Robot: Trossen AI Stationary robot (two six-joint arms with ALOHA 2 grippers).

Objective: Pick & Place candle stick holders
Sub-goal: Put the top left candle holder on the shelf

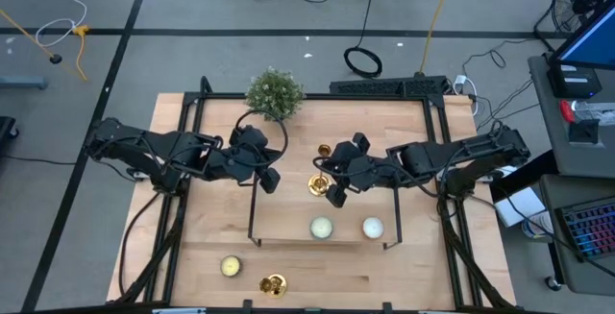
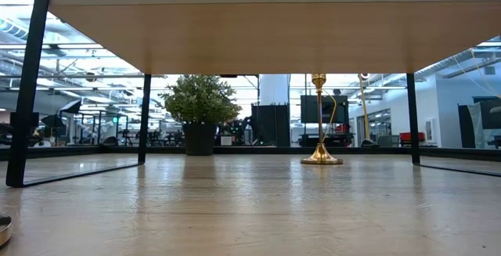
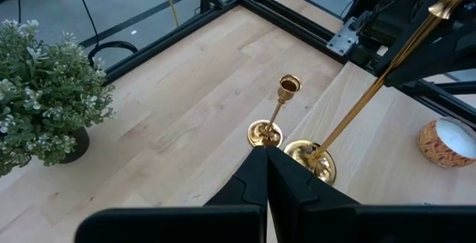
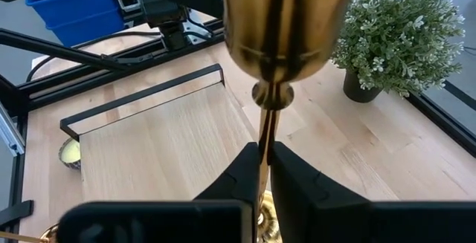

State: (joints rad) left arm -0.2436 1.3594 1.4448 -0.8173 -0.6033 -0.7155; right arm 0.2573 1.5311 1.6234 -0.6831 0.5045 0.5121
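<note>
Tall gold candlestick (image 1: 318,185) stands on the raised shelf (image 1: 288,220), tilted, its thin stem pinched in the right gripper (image 4: 265,170), fingers clamped tight on it. Second, shorter candlestick (image 3: 277,113) upright on the table (image 1: 202,256) just beyond the shelf's far edge. Third candlestick (image 1: 273,284) sits at the table's near edge, beside a pale yellow candle (image 1: 230,267). Two candles (image 1: 321,228) rest on the shelf. Left gripper (image 3: 266,170) is shut, empty, hovering nearby. Potted plant (image 1: 274,93) at the far edge.
</note>
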